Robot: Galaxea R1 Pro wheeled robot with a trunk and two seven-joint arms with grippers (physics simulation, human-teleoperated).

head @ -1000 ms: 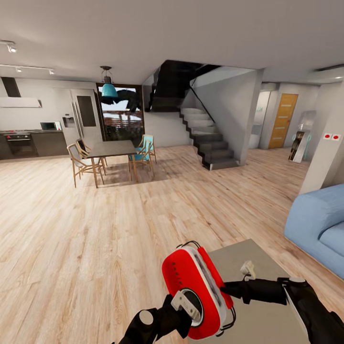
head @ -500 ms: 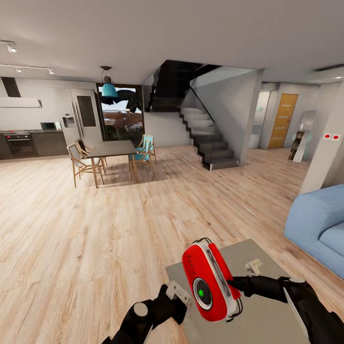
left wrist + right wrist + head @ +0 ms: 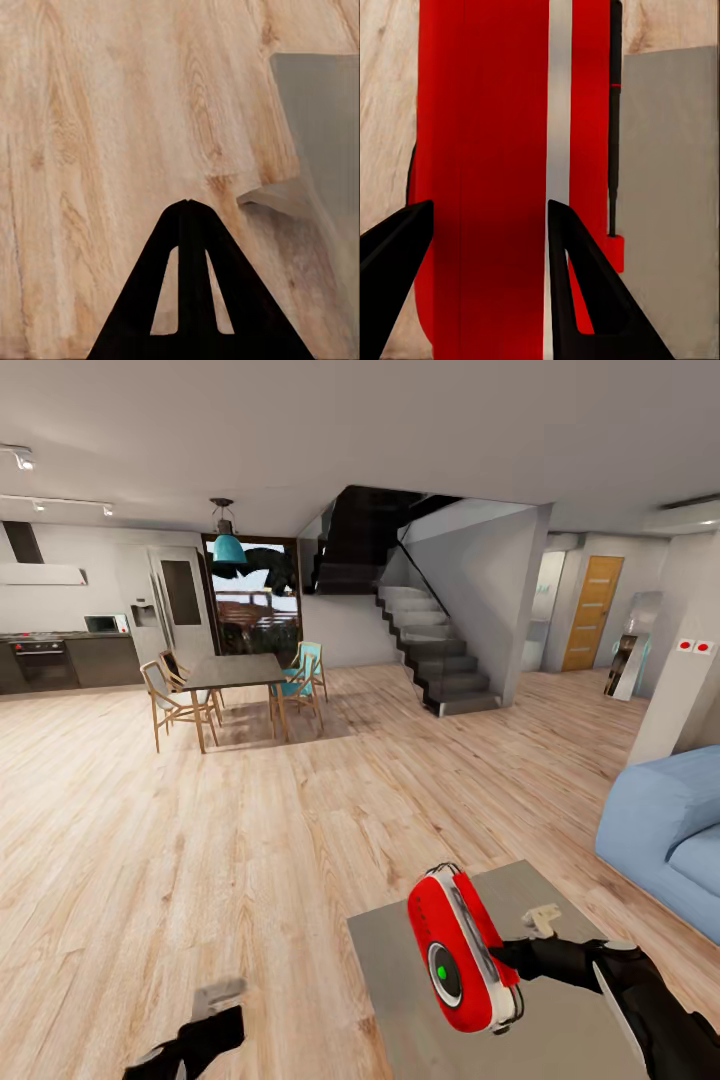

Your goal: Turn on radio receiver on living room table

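radio (image 3: 462,952) held upright above table's (image 3: 600,1025) far left part, dial lit green, clamped across its stiff, light-looking, likely slick shell by right gripper (image 3: 508,955), best kept gripped at mid-body; left gripper (image 3: 215,1000) shut, empty, over floor (image 3: 200,840).

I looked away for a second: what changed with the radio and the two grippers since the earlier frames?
The left gripper let go of the dial and drew back over the floor. The dial's green light came on. The radio receiver shifted right over the table. The right gripper still grips it.
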